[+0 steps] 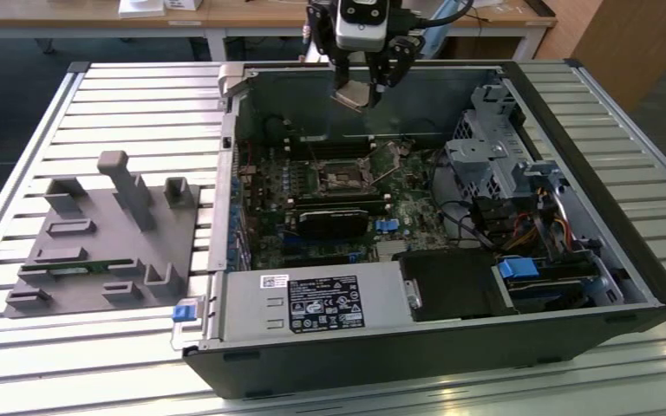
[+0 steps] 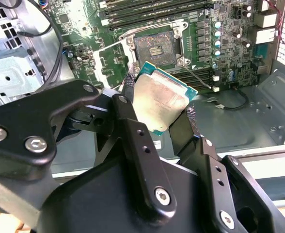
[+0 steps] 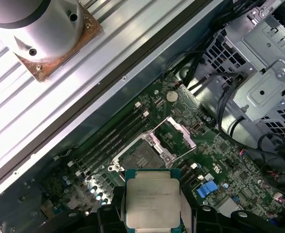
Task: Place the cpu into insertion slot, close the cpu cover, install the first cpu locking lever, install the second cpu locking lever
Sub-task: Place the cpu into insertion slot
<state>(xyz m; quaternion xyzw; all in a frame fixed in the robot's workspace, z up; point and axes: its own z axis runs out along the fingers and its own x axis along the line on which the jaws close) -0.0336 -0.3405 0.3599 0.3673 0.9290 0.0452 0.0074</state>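
Silver slats of a metal table (image 1: 136, 95) carry an open black computer case (image 1: 426, 355) in the exterior view, with a wooden desk (image 1: 252, 13) behind. A black label (image 1: 323, 305) with white print, too small to read, sits on the power supply. The gripper (image 1: 362, 94) hangs over the case's far wall, clamped on the cpu (image 1: 352, 95), well above the insertion slot (image 1: 342, 180). In the second wrist view, both fingers (image 2: 128, 116) press the chip's opposite edges. In the first wrist view, the cpu cover (image 3: 182, 130) stands flipped open beside the bare slot.
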